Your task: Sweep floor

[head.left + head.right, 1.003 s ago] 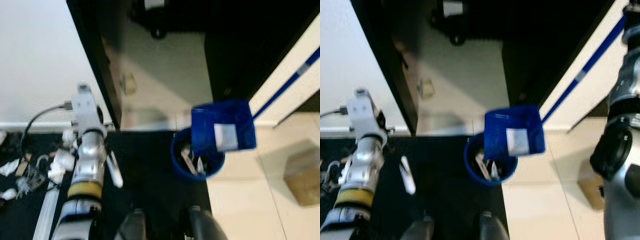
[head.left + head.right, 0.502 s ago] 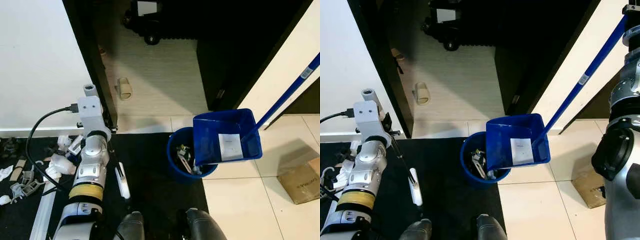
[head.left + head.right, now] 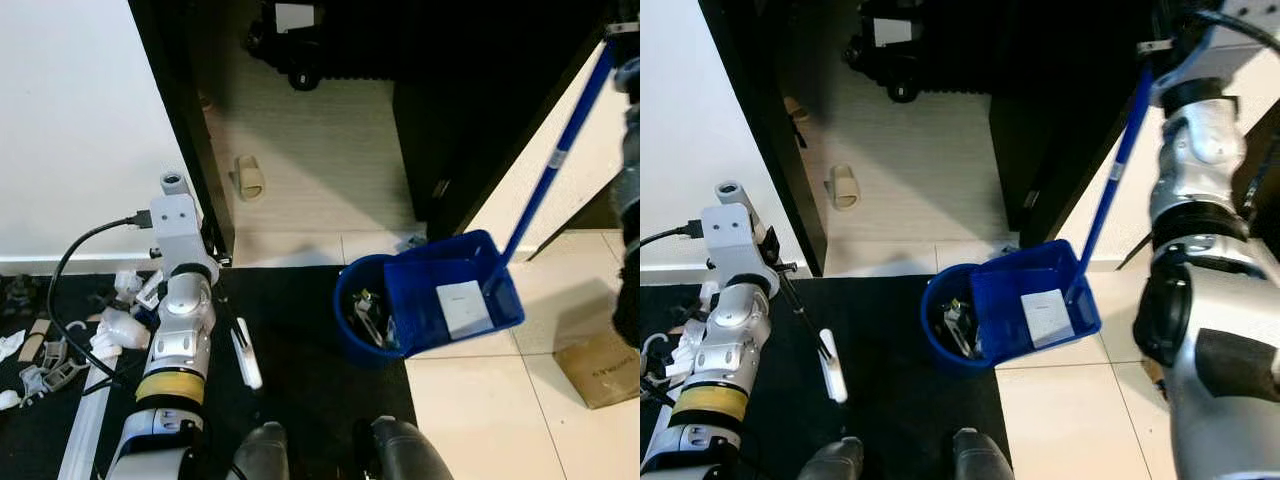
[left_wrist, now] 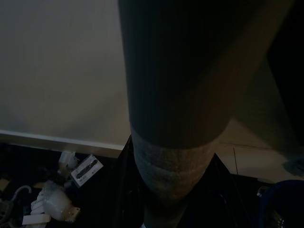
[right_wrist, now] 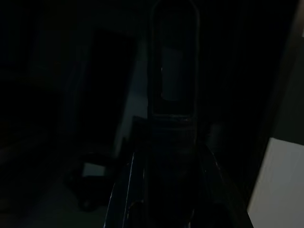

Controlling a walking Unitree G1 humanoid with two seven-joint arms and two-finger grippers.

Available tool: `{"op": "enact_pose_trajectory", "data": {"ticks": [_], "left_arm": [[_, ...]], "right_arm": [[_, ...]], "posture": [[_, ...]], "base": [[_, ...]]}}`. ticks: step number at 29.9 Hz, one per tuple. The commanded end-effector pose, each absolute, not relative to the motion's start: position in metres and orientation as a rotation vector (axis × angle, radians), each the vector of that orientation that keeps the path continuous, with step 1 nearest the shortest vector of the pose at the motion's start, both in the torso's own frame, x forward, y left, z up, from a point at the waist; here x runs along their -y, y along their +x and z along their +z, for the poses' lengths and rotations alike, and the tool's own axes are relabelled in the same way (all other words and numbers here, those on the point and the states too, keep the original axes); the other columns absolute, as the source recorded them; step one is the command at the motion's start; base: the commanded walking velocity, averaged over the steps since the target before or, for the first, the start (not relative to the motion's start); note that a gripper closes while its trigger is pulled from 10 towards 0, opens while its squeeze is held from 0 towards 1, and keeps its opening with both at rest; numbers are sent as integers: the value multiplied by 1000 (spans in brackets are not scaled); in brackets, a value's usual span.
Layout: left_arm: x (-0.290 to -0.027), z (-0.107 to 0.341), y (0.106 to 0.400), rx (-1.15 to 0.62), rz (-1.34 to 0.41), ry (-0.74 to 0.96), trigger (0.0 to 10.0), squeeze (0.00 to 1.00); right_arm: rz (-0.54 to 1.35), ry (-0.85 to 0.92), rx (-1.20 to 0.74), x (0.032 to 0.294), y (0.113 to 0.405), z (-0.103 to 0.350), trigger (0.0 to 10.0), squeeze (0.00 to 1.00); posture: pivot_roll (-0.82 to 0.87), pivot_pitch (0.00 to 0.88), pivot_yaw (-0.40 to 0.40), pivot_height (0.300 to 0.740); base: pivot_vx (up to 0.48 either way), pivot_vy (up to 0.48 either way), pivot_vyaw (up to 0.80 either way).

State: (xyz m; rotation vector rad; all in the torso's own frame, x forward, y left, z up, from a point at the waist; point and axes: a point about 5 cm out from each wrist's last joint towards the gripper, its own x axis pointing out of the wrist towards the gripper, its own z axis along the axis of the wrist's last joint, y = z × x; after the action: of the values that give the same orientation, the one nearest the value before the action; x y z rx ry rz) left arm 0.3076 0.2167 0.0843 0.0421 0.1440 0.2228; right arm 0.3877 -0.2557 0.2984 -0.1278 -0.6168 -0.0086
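**Dustpan tipping at the bin**

While the dustpan (image 3: 1032, 308) is hanging tilted over the right rim of the blue bin (image 3: 362, 325), the main risk is that its load is missing the opening. A white paper slip (image 3: 464, 307) is lying on the pan's floor rather than sliding out, so a tilt that is too shallow could be leaving it stuck there, and a sharper jerk could be throwing it onto the tiles right of the bin. The pan is resting against or just above the rim, I cannot tell which, so a push from the long blue handle (image 3: 1110, 190) could be nudging the light bin over.

The right end effector (image 3: 1152, 40) is gripping the handle's far top end, judging by how the handle is ending at it; its fingers are hidden, so I cannot tell how they are standing. The left end effector (image 3: 172, 185) is reaching toward the dark door frame, holding a thin black rod with a white end (image 3: 246, 360); its fingers are also hidden. Scraps (image 3: 110, 325) are lying on the black mat at left, not yet swept.

The right eye view is showing much of the right arm, cropped in the left eye view. The left wrist view is showing a dim cylinder close up and scraps by the skirting.
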Motion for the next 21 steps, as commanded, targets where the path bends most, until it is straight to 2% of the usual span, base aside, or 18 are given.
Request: {"op": "enact_pose_trajectory", "data": {"ticks": [1,3,8,12,15,21], "left_arm": [[-214,90,307,-103,221,49,10000,0],[-216,90,305,-103,228,51,10000,0],[-216,90,305,-103,231,51,10000,0],[-215,90,305,-101,234,48,10000,0],[-215,90,305,-101,234,48,10000,0],[-214,89,304,-103,232,44,10000,0]], "right_arm": [[17,-176,684,248,385,305,10000,0],[57,-219,704,232,386,301,10000,0],[105,-245,730,215,386,297,10000,0],[203,-294,769,183,384,287,10000,0],[215,-296,776,179,384,285,10000,0],[325,-281,802,142,378,269,10000,0]], "posture": [[48,33,-102,740],[50,43,-105,740],[47,45,-106,740],[43,50,-109,740],[43,50,-109,740],[40,54,-115,740]], "base": [[0,0,0],[0,0,0],[0,0,0],[0,0,0],[0,0,0],[0,0,0]]}}
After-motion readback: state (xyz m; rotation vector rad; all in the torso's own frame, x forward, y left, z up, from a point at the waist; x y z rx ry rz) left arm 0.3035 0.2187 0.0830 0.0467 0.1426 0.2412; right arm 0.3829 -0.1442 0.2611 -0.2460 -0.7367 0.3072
